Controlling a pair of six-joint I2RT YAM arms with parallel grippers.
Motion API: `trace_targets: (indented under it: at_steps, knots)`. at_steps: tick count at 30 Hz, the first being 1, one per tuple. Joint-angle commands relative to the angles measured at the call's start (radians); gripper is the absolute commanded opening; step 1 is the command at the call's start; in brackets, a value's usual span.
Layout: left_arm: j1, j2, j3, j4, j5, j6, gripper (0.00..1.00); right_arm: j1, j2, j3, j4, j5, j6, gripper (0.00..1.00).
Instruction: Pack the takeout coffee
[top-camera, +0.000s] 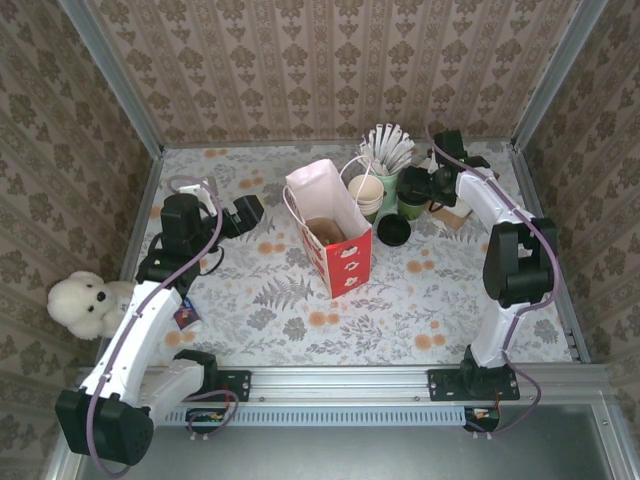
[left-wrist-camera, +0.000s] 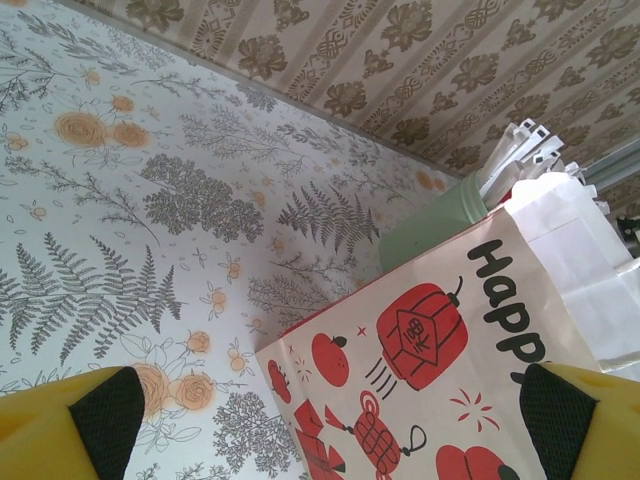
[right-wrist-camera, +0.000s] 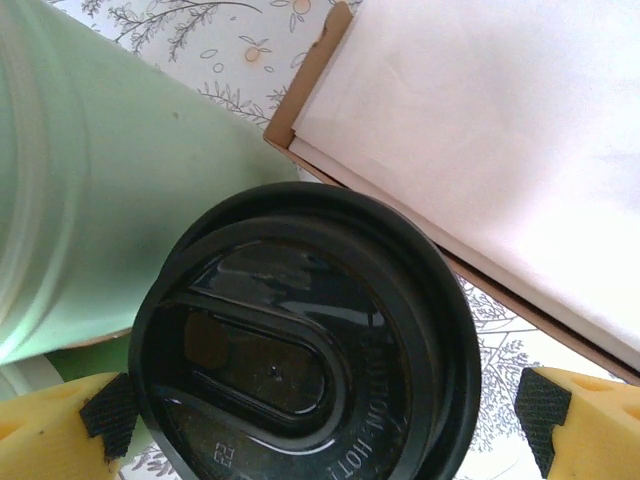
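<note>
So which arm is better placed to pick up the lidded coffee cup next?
Right. The right fingers, open, sit either side of the lidded takeout coffee. The left fingers, also open, face the paper bag, away from the cup, probably better for steadying the bag.

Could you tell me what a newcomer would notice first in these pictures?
The red-and-white paper bag stands open in the middle of the table. A white plush toy sits at its left edge. In the right wrist view, the takeout coffee looms close, its black lid between the right gripper's open yellow fingers.
</note>
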Motion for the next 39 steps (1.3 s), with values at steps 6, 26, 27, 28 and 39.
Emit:
trace_targets:
  at_steps: [6,26,27,28,39]
  knots:
    - [0.003,0.005,0.029,-0.009,-0.003,-0.016,1.00,-0.002,0.048,0.048,-0.030,-0.001,-0.023,0.90]
    - [0.003,0.006,0.022,-0.022,-0.013,-0.025,1.00,-0.003,-0.121,-0.132,-0.024,0.032,-0.023,0.84]
    - [0.002,0.007,0.022,-0.022,-0.018,-0.025,1.00,-0.006,-0.146,-0.161,-0.025,0.032,-0.022,0.84]
    - [0.004,0.009,0.019,-0.020,-0.029,-0.028,1.00,-0.010,-0.177,-0.193,-0.025,0.029,-0.020,0.84]
    - [0.004,0.038,-0.008,0.013,-0.047,-0.097,1.00,-0.016,-0.449,-0.470,-0.085,-0.014,-0.003,0.84]
